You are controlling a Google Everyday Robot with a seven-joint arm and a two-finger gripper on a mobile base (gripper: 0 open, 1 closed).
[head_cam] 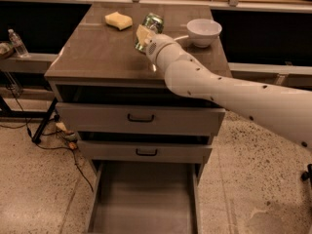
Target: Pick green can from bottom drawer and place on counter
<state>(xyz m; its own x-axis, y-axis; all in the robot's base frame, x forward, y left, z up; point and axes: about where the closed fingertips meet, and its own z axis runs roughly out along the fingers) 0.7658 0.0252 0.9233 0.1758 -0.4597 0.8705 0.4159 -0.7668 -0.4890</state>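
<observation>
The two-finger gripper [146, 33], at the upper centre of the frame, is clamped around the small green drink can with a silver top [153, 21]. It holds the can tilted, top leaning toward the upper right, over the far part of the glossy grey-brown counter [97, 52]. Whether the can's base touches the surface cannot be told. The white, dark-dotted arm [234, 96] runs from the gripper down to the right edge.

The step in hand looks like the placing. To do it well, the wrist should bring the can upright before lowering, so the base meets the counter flat rather than on its rim. The fingers should part only once it stands. The free patch lies between the yellow rectangular sponge [118, 20] on the left and the white round bowl [204, 31] on the right, both close, so a straight descent and a straight lift away would avoid nudging either.

Counted:
- one green can
- one sponge
- one bowl
- one clear plastic bottle [18, 43] at the left edge
- three drawers: two shallow ones, each with a black handle [141, 117], and the deep bottom drawer [141, 204], pulled out at the lower centre, its flat grey floor bare
</observation>
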